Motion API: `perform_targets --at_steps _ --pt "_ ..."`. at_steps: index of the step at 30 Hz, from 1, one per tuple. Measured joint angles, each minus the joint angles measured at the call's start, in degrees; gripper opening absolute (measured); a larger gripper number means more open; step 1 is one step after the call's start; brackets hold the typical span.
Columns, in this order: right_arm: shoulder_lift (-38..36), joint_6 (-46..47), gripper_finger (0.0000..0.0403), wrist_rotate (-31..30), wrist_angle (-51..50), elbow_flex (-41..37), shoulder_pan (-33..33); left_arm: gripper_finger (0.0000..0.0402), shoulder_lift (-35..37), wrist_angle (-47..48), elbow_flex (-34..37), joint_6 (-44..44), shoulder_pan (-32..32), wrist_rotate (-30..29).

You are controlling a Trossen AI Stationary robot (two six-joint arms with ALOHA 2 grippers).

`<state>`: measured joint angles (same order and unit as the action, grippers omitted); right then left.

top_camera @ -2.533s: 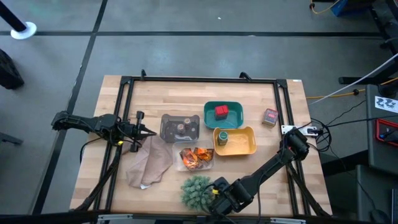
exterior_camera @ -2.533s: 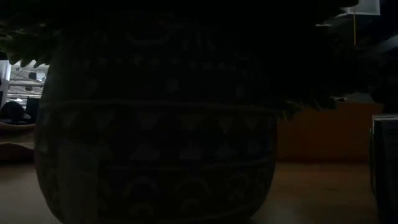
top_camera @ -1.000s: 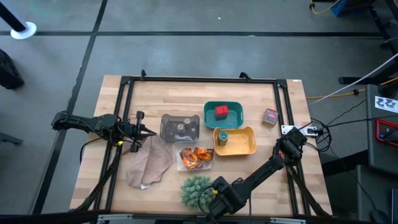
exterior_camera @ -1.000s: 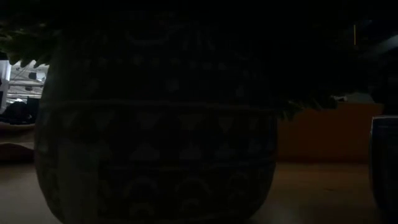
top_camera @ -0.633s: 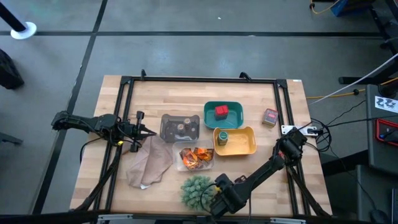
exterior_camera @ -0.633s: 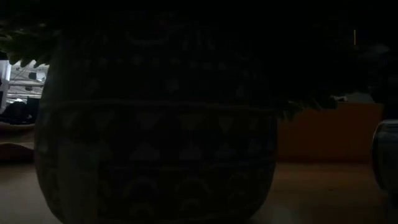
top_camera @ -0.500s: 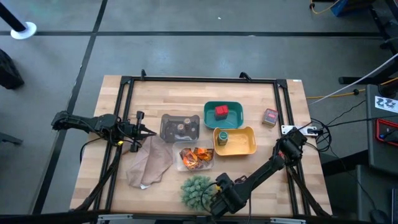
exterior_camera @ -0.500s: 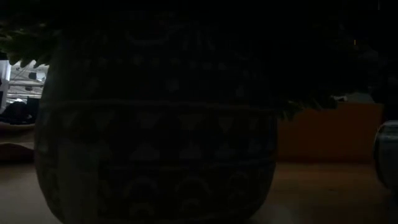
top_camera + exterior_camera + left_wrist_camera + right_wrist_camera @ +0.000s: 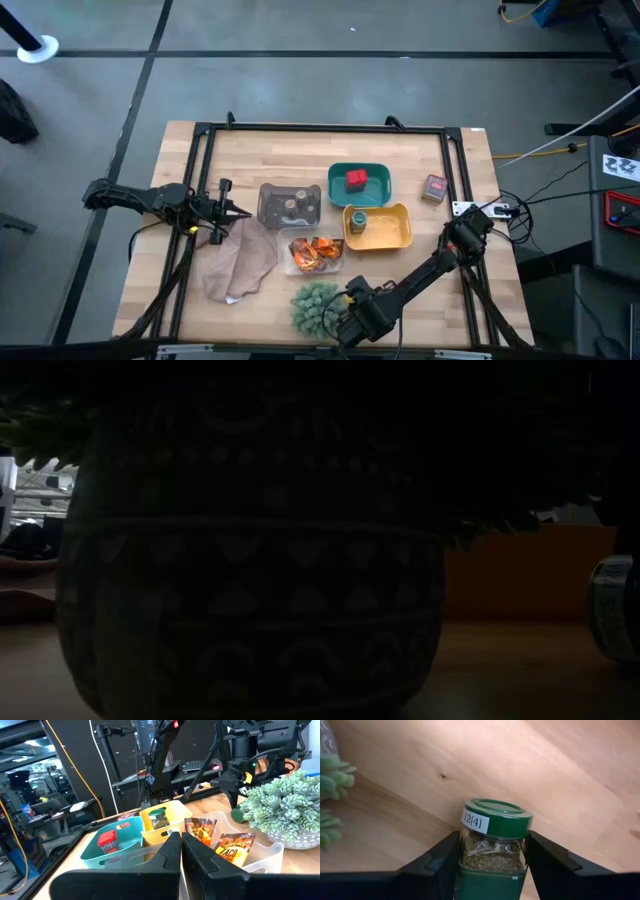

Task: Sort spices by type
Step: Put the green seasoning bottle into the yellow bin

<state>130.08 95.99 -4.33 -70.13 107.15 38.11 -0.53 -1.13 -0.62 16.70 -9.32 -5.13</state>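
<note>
Even overhead brightness, near-black low view behind the plant pot (image 9: 250, 550), slightly soft close wrist pictures.

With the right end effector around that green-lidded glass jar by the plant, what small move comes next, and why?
Probably finish closing, then lift. In the right wrist view the green-lidded glass jar of dried herbs lies on its side between the right end effector's fingers, which flank it closely. A matching jar already sits in the yellow plastic tray, the likely destination. The left end effector waits shut.
</note>
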Motion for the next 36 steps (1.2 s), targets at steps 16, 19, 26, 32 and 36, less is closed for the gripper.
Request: perform_targets --at_steps 16,19,26,32,36 --pt "0.0 1.7 0.0198 -6.3 -6.4 0.0 0.0 0.0000 0.0 0.0 0.0 -0.3 0.0 0.0" --pt "0.0 1.8 0.0202 -6.3 -7.5 0.0 0.0 0.0000 0.0 0.0 0.0 0.2 0.0 0.0" --pt "0.0 5.0 0.0199 -9.3 -14.6 1.6 0.1 0.0000 0.0 0.0 0.0 0.2 0.0 0.0" --pt "0.0 5.8 0.0202 -12.0 -20.1 5.0 0.1 0.0000 0.0 0.0 0.0 0.0 0.0 0.0" --pt "-0.7 7.4 0.0200 -13.2 -20.0 5.0 0.1 0.0000 0.0 0.0 0.0 -0.1 0.0 0.0"
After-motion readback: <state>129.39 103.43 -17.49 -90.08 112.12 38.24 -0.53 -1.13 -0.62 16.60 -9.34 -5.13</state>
